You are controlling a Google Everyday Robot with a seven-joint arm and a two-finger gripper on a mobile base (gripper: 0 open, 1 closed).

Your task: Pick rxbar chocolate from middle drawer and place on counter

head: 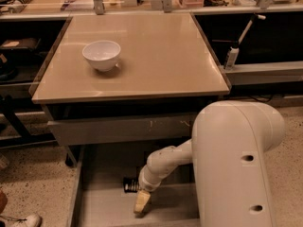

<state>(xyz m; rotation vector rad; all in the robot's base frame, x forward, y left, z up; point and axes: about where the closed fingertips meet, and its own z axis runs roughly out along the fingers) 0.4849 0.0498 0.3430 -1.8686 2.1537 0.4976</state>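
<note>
In the drawer [100,209], on its floor: bar [129,185], just beside gripper [142,203]; open or closed, cannot tell. Reach step, no lift yet. Next: settle over bar, close, raise to worktop [156,56].

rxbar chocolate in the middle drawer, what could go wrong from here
1. The rxbar chocolate lies flat on the middle drawer floor beside the gripper, partly hidden by the arm; a misaligned approach could shove it away.
2. The arm reaches in below the upper drawer front; lifting out could clip it or the counter edge.
3. A bowl stands on the counter; placing near it may bump it.
</note>
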